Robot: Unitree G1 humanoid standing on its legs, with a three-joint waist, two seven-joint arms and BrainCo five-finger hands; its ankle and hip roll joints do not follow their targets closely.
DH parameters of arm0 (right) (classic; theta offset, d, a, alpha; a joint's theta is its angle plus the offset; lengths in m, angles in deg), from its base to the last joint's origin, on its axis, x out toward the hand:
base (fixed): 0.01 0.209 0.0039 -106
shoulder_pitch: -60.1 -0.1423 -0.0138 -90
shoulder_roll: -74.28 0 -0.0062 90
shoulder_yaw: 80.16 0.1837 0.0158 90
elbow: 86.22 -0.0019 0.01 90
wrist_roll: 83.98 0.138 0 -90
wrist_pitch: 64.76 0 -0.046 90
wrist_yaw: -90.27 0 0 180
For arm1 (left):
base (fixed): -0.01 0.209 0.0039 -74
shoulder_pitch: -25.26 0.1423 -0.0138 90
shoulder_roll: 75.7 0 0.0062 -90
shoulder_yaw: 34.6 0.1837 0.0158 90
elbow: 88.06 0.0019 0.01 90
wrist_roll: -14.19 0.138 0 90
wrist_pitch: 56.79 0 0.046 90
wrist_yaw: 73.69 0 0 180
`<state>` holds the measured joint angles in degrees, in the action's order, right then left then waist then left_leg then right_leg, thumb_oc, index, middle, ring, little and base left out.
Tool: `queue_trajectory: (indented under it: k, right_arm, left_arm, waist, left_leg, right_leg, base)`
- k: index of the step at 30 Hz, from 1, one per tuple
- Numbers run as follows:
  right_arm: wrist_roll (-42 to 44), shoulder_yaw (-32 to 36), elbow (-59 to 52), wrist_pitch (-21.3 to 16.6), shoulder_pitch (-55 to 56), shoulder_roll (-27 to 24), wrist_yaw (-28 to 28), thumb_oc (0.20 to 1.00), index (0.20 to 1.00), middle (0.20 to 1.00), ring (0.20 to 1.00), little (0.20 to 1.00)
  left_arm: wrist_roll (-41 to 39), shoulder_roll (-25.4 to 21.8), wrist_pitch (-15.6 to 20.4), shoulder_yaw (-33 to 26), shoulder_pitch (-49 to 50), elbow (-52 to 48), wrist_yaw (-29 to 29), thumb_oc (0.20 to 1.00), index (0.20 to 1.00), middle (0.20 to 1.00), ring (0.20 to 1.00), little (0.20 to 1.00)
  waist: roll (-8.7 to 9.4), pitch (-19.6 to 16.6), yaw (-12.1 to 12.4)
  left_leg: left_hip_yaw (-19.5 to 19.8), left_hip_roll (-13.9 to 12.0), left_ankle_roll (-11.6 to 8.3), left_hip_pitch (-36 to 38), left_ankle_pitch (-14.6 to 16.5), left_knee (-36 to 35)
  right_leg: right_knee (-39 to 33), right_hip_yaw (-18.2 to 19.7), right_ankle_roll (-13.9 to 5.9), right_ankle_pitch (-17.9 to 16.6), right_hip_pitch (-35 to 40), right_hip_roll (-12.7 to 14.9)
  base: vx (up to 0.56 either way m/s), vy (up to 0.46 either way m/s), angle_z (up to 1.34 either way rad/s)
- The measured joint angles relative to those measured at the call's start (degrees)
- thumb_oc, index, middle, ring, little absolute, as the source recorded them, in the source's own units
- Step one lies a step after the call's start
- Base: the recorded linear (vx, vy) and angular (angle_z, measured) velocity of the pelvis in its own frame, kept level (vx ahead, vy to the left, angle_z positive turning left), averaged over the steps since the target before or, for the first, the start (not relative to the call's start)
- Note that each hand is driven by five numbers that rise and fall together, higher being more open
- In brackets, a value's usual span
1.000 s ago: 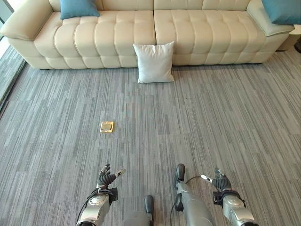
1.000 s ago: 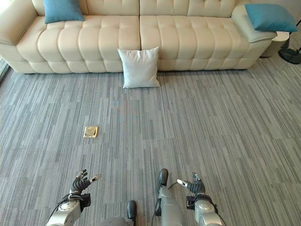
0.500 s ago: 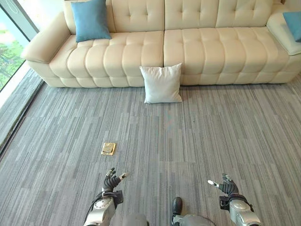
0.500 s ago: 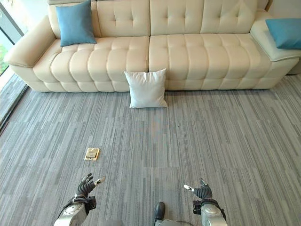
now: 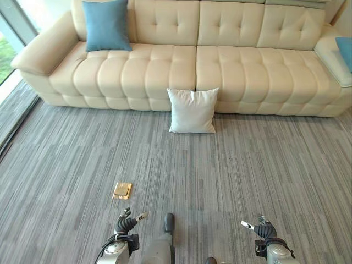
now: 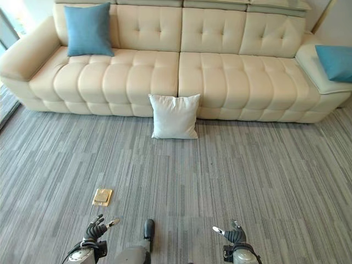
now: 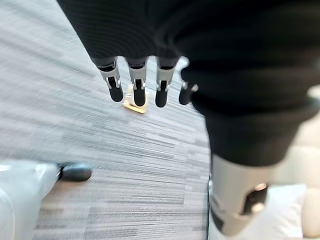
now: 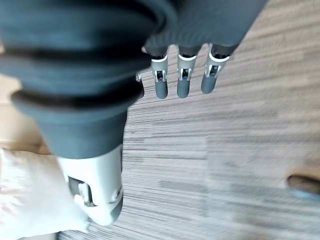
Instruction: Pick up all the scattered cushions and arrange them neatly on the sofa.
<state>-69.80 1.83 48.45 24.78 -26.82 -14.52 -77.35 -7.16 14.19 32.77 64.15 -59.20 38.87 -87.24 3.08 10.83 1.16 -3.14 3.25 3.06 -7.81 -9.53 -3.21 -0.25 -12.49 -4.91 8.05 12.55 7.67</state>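
White fabric marks my target: one white cushion [image 5: 192, 110] stands on the carpet [image 5: 264, 165], propped against the front of the cream sofa [image 5: 165, 71], well ahead of my fingers. I judge it stays upright because it leans on the sofa base. Two blue cushions are already up: one [image 5: 106, 25] against the backrest far ahead to my left, another [image 6: 336, 62] on the end section far to my right. My left hand [image 5: 126, 223] and right hand [image 5: 262, 230] both hang low with fingers loosely parted, holding nothing. One brass floor plate [image 5: 122, 190] lies just ahead of my left fingers.
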Motion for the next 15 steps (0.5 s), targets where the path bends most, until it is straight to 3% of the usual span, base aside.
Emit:
queue_trajectory:
  k: [1,3,4,5,7,9,10,12,13,14,15]
  right_arm:
    - [-0.07,0.00,0.02,0.03,0.08,0.03,-0.08,1.000,1.000,1.000,1.000,1.000]
    - [-0.34,-0.25,0.48,0.00,-0.75,0.07,-0.63,1.000,1.000,1.000,1.000,1.000]
    - [-0.71,-0.68,-0.27,-0.04,-0.26,0.58,-0.71,1.000,1.000,1.000,1.000,1.000]
    - [-0.76,-0.70,-0.36,-0.07,-0.30,1.12,-1.10,1.000,1.000,1.000,1.000,1.000]
    - [-0.74,-0.50,-0.17,0.00,0.12,1.68,-1.21,1.000,1.000,1.000,1.000,1.000]
    - [-0.75,-0.23,-0.06,0.12,-1.39,1.60,-1.22,1.000,1.000,1.000,1.000,1.000]
    - [-0.76,-0.27,-0.01,0.32,-1.60,1.16,-1.22,1.000,1.000,1.000,1.000,1.000]
    - [-0.75,-0.36,0.07,0.96,-1.78,1.35,-1.24,1.000,1.000,1.000,1.000,1.000]
    - [-0.76,-0.43,-0.12,0.95,-1.65,1.41,-1.24,1.000,1.000,1.000,1.000,1.000]
    - [-0.76,-0.30,-0.07,1.05,-1.22,1.39,-1.22,1.000,1.000,1.000,1.000,1.000]
    - [-0.77,-0.29,-0.05,1.06,-1.19,1.41,-1.23,1.000,1.000,1.000,1.000,1.000]
  left_arm:
    - [0.04,-0.05,0.06,0.00,-0.60,-0.05,-0.04,1.000,1.000,1.000,1.000,1.000]
    - [0.05,-0.26,0.04,0.11,-1.29,0.00,0.17,1.000,1.000,1.000,1.000,1.000]
    - [0.07,-1.14,0.10,0.07,-1.74,-0.31,0.33,1.000,1.000,1.000,1.000,1.000]
    - [0.11,-2.12,0.15,0.13,-1.65,-0.67,0.36,1.000,1.000,1.000,1.000,1.000]
    - [0.22,-2.87,-0.08,0.35,-1.98,-0.74,0.67,1.000,1.000,1.000,1.000,1.000]
    - [0.32,-2.74,-0.20,0.68,-1.91,-0.63,0.76,1.000,1.000,1.000,1.000,1.000]
    - [0.55,-2.19,-0.33,0.68,-2.03,-0.69,1.35,1.000,1.000,1.000,1.000,1.000]
    - [0.55,-2.15,-0.25,-0.17,-1.87,-0.70,1.49,1.000,1.000,1.000,1.000,1.000]
    - [0.57,-2.33,-0.30,-0.23,-1.84,-0.71,1.51,1.000,1.000,1.000,1.000,1.000]
    - [0.57,-2.50,-0.31,-0.44,-1.87,-0.72,1.62,1.000,1.000,1.000,1.000,1.000]
    - [0.58,-2.57,-0.32,-0.64,-1.86,-0.72,1.62,1.000,1.000,1.000,1.000,1.000]
  waist:
    - [-0.20,-0.13,-0.10]
    - [-1.86,-0.20,0.13]
    - [-1.43,-0.44,-0.45]
    - [-0.45,-0.44,-0.29]
    - [0.72,-0.47,-0.86]
    - [-0.92,0.77,-0.55]
    - [-2.28,1.68,-1.78]
    - [-2.12,2.12,-0.66]
    - [-2.55,2.37,-0.77]
    - [-2.17,2.29,-0.98]
    - [-1.88,2.29,-0.78]
  left_leg:
    - [-0.66,0.40,0.78,1.18,1.14,-0.40]
    - [-1.61,-0.51,2.02,3.53,2.58,-1.37]
    - [-1.97,-0.36,3.28,4.96,3.85,-1.33]
    - [-3.11,0.41,2.84,5.64,3.85,-1.33]
    - [-3.19,1.25,5.27,7.66,7.24,-1.37]
    - [-4.03,0.46,5.23,8.93,7.47,-1.37]
    - [-4.80,-0.27,3.40,10.39,7.82,-1.38]
    - [-6.98,-0.68,2.53,12.07,9.10,-1.37]
    - [-6.92,-0.60,1.90,12.67,9.75,-1.37]
    - [-7.05,-0.48,0.76,13.72,11.56,-1.37]
    - [-7.12,-0.29,1.08,14.00,11.39,-1.36]
  right_leg:
    - [3.28,0.21,-0.34,0.21,-1.08,0.74]
    - [17.44,1.94,-0.92,0.62,-7.09,1.53]
    - [30.21,3.57,-3.03,0.82,-13.38,2.53]
    - [37.63,3.96,-3.46,1.46,-16.87,4.00]
    - [41.63,4.77,-2.14,3.04,-22.71,3.86]
    - [38.35,2.73,-0.15,4.64,-26.67,2.71]
    - [29.10,0.43,0.14,3.95,-28.24,1.75]
    - [14.99,-1.61,-0.35,0.26,-28.04,0.30]
    - [11.71,-1.41,-0.21,-1.26,-28.49,-0.09]
    - [1.82,0.24,-2.81,-6.31,-28.67,-1.53]
    - [-1.45,-0.03,-2.65,-8.16,-28.31,-1.72]
  base:
    - [0.35,0.313,-0.21]
    - [0.21,0.275,-0.37]
    - [0.20,0.269,-0.27]
    - [0.16,0.162,-0.11]
    - [0.25,0.161,-0.24]
    - [0.29,0.048,-0.35]
    - [0.29,-0.046,-0.20]
    - [0.30,-0.079,-0.39]
    - [0.33,-0.115,-0.24]
    - [0.38,-0.151,-0.06]
    - [0.43,-0.175,0.13]
